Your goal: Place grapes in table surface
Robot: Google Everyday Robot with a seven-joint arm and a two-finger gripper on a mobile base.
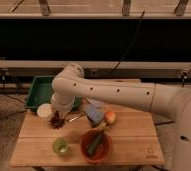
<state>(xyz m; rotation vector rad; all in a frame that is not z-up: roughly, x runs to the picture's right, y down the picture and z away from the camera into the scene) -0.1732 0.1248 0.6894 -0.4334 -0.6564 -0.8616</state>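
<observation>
Grapes (55, 121), a small dark purple-red bunch, are held above the left of the light wooden plank surface (134, 141); the gripper (62, 113) is right over them; it holds them; the grapes have just been picked up; next comes lowering them to the table and a clean release.

Table surface (134, 136) bears green cup (60, 146), red bowl (84, 150) — gripper (60, 115) holds the grapes above it.
</observation>
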